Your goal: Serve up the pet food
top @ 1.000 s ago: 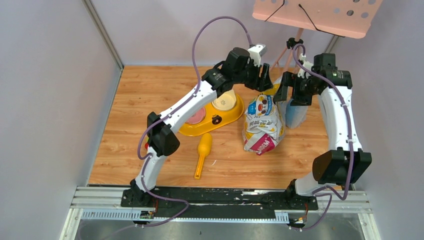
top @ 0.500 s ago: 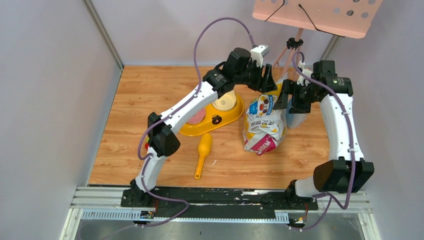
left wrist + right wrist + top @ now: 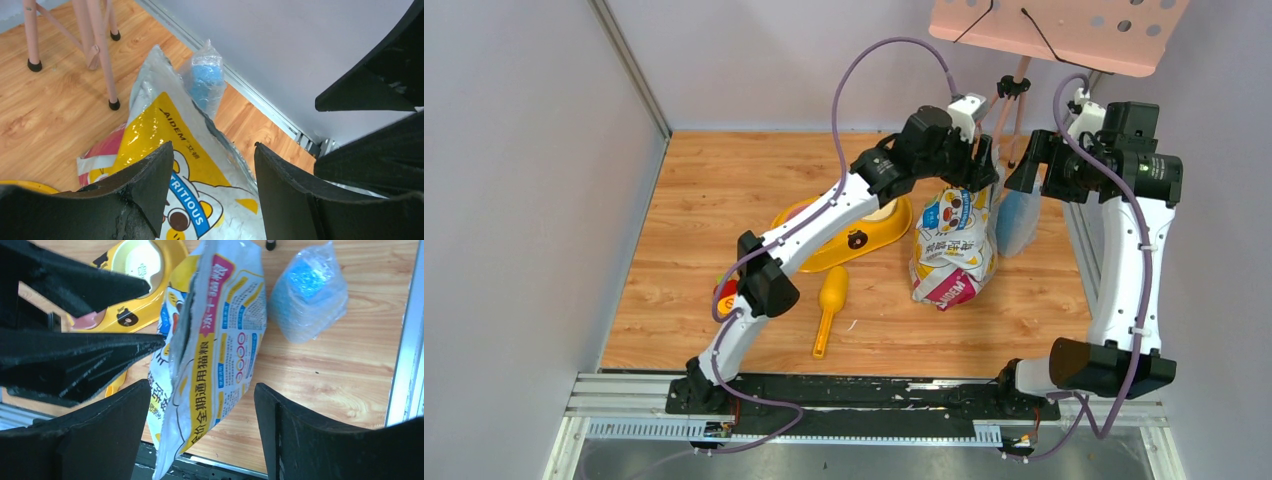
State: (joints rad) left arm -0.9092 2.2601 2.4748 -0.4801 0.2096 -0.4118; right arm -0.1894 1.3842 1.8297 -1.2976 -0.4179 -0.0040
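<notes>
The step in hand looks like opening the bag [image 3: 949, 245]: no pet food shows, so it is presumably inside. The left end effector [image 3: 212, 150], its arm stretched forward, hangs with fingers apart at the bag's top edge. The right end effector [image 3: 202, 386] hovers above the bag, also spread and empty. Next, each should pinch one side of the bag's mouth.

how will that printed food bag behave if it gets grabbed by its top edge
Probably floppy: the cat food bag is thin, creased foil with a buckled top edge. Likely bottom-heavy, since its lower part bulges while the top looks flat. The glossy film may slip under a light pinch.
</notes>
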